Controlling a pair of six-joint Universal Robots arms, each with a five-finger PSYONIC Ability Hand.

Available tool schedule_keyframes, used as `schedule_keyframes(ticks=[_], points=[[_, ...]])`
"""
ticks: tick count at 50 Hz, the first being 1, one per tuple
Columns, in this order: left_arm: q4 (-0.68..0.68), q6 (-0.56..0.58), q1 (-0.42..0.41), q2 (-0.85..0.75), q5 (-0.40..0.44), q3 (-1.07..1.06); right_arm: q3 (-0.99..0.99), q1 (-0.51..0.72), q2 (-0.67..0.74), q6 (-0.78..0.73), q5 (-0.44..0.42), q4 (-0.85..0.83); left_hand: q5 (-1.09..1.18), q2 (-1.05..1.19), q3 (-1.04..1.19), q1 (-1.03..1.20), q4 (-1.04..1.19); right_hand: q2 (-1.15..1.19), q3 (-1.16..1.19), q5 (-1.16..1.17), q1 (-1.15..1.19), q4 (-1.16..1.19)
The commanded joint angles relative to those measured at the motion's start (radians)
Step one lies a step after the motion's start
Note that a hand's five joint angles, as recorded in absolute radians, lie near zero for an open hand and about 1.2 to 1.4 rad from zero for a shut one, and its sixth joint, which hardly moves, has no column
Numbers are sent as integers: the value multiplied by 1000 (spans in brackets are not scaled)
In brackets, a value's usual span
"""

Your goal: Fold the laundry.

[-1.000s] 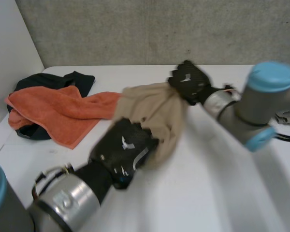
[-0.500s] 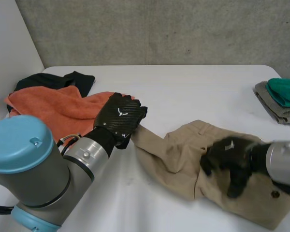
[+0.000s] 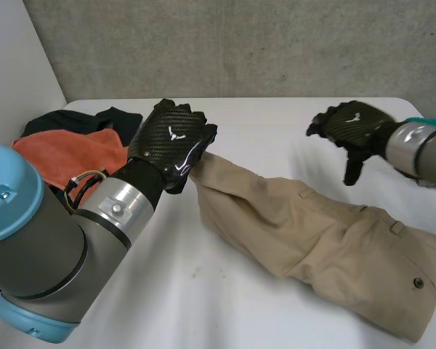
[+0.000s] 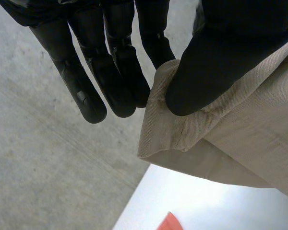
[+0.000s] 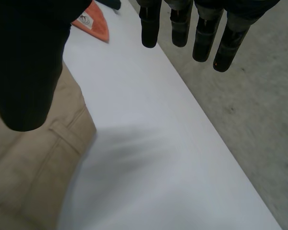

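Head view showed me the tan trousers (image 3: 327,233) held up at the left end and sloping down to the smooth white table (image 3: 203,305), twill cloth with a buttoned pocket. My left hand (image 3: 171,142) had the waistband pinched between thumb and fingers. Right hand (image 3: 352,127) hung beside them, fingers loose, spread, holding nothing. Fuzzy orange towel (image 3: 58,156) sat crumpled by the left arm.
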Motion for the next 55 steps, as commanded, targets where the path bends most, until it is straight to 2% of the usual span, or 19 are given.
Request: schedule_keyframes(ticks=[1, 4, 10, 11, 15, 16, 19, 20, 23, 24, 27, 30, 31, 36, 42, 50, 55], points=[[0, 26, -43, 9, 7, 52, -93, 45, 214, -8, -118, -102, 239, 192, 201, 275, 193, -44, -35, -66, -21, -59], [0, 26, -62, 10, 7, 72, -122, 77, 281, -8, -158, -104, 239, 192, 201, 275, 193, -44, -35, -66, -21, -59], [-3, 26, -73, 10, 9, 115, -145, 103, 376, -10, -157, -91, 239, 192, 201, 275, 193, -34, -25, -56, -11, -49], [-3, 26, -73, 9, 9, 116, -149, 103, 385, -10, -155, -91, 239, 192, 201, 275, 193, 48, 56, 25, 71, 33], [0, 26, -70, 5, 10, 127, -207, 105, 425, -8, -134, -101, 239, 192, 201, 275, 193, 1006, 1015, 984, 1029, 991], [3, 26, -70, 4, 10, 130, -250, 105, 433, -8, -109, -110, 239, 192, 201, 275, 193, 1176, 1185, 1154, 1199, 1161], [8, 26, -65, -1, 10, 153, -323, 105, 422, -4, -31, -156, 239, 192, 201, 275, 193, 1178, 1187, 1156, 1201, 1163], [8, 27, -62, -2, 12, 162, -359, 106, 404, 15, 42, -230, 239, 192, 201, 275, 193, 1178, 1187, 1156, 1201, 1163], [18, 39, -48, -17, 10, 243, -378, 110, 335, 84, 147, -391, 239, 192, 201, 275, 193, 1178, 1187, 1156, 1201, 1163], [29, 53, -39, -31, 10, 285, -369, 105, 268, 160, 193, -498, 239, 192, 201, 275, 193, 1178, 1187, 1156, 1201, 1163], [58, 79, -13, -73, 10, 372, -338, 93, 139, 341, 213, -658, 239, 192, 201, 275, 193, 1178, 1187, 1156, 1201, 1163], [118, 109, 22, -113, 6, 499, -329, 94, 65, 446, 230, -731, 239, 192, 201, 275, 193, 1178, 1187, 1156, 1201, 1163], [138, 113, 25, -122, 6, 532, -320, 93, 24, 475, 260, -771, 239, 192, 201, 275, 193, 1178, 1187, 1156, 1201, 1163], [271, 112, 52, -192, -22, 716, -294, 87, -78, 466, 366, -863, 239, 192, 201, 275, 193, 1178, 1187, 1156, 1201, 1163], [291, 107, 64, -215, -39, 702, -205, 45, -125, 466, 324, -875, 239, 192, 201, 275, 193, 1178, 1187, 1156, 1201, 1163], [297, 106, 62, -228, -37, 445, 82, 31, -113, 458, 212, -862, 239, 192, 201, 275, 193, 1178, 1187, 1156, 1201, 1163], [284, 107, 56, -329, -37, 288, 255, 42, -66, 417, 172, -858, 239, 192, 201, 275, 193, 1178, 1187, 1156, 1201, 1163]])
